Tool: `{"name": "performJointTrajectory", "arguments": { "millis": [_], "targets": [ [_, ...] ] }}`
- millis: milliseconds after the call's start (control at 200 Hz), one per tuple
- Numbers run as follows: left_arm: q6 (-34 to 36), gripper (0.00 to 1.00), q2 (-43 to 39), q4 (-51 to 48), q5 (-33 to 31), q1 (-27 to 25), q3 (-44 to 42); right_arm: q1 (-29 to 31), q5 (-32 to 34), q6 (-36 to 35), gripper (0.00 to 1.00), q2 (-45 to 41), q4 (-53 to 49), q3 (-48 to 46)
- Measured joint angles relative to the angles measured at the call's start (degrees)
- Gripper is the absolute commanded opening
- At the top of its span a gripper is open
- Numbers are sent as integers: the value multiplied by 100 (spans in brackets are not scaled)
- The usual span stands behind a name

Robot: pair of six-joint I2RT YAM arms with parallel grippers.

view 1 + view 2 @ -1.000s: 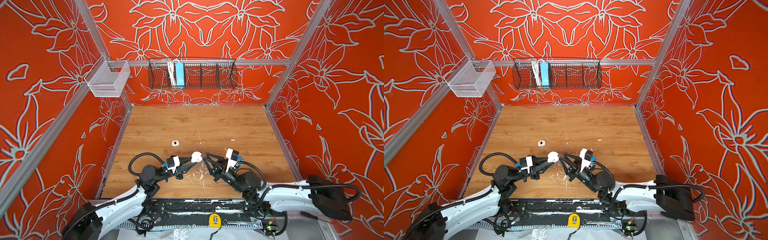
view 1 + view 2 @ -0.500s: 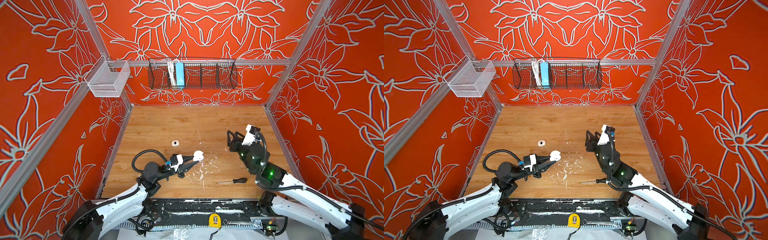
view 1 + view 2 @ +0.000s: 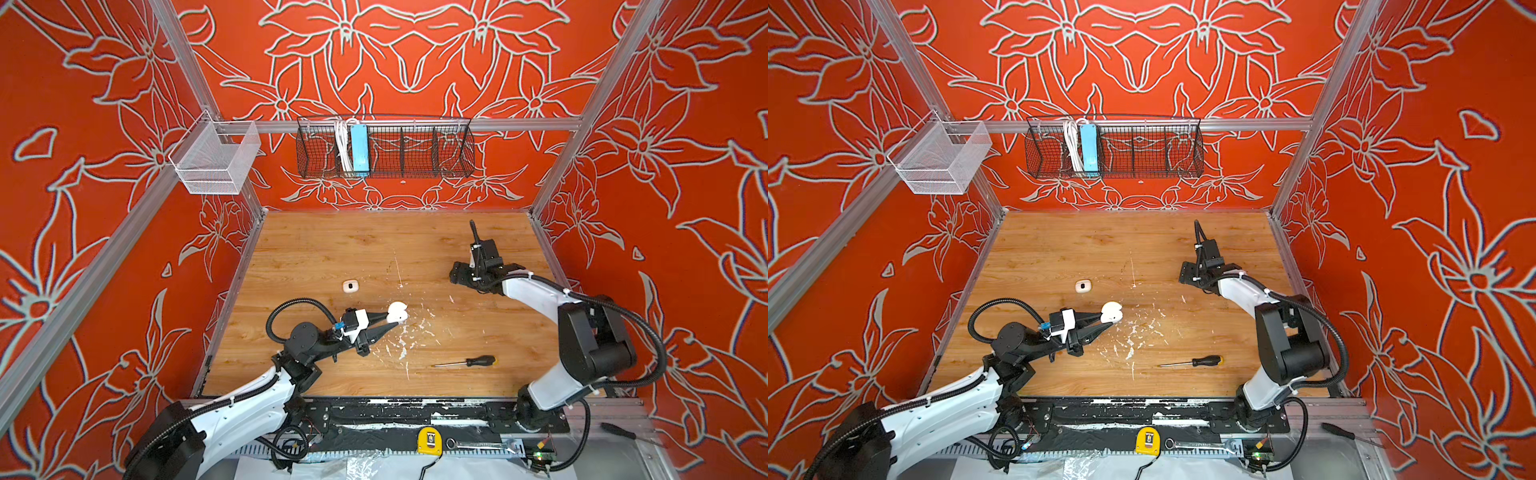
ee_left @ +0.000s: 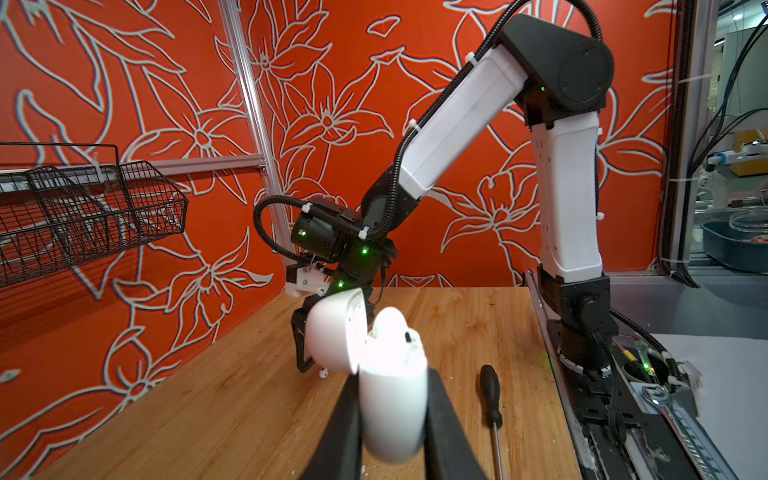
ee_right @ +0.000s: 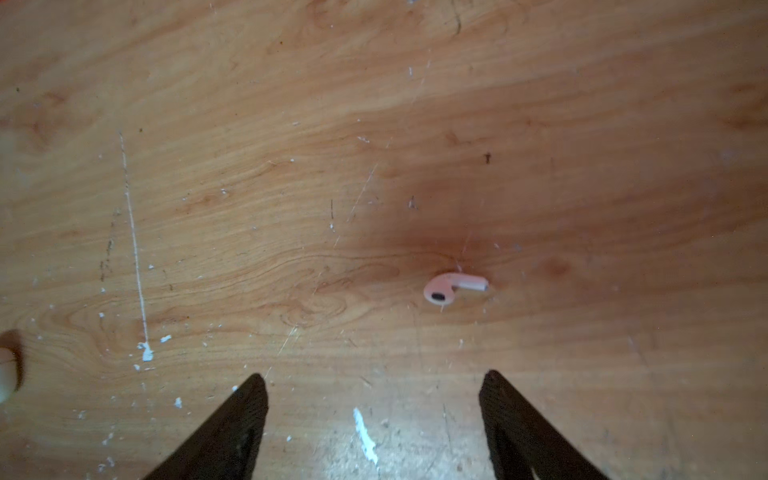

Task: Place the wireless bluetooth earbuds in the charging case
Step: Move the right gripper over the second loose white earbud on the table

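Earbud [image 5: 455,287] lies loose on the table [image 5: 208,166] just ahead of the nearer right end effector [image 5: 374,374], jaws apart, the stem lying along the line from jaw to jaw. The left end effector [image 3: 390,321] clamps the open charging case [image 4: 392,409], a second earbud [image 4: 392,332] seated inside; a screwdriver [image 3: 465,362] lies clear.

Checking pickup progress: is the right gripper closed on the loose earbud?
No, the right gripper is wide open, and the earbud lies free on the table ahead of it.
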Motion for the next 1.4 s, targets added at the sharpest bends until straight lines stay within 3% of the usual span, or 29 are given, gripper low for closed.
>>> {"name": "performJointTrajectory", "arguments": {
  "millis": [200, 495, 1401],
  "targets": [
    [22, 0, -17, -20, 0, 0, 0, -225, -70, -264, 88, 883, -299, 787],
    [83, 0, -72, -26, 0, 0, 0, -334, -11, -404, 89, 1377, -476, 1226],
    [85, 0, -407, -87, 15, -2, 0, 0, -26, -396, 80, 1346, -59, 844]
  ]
}}
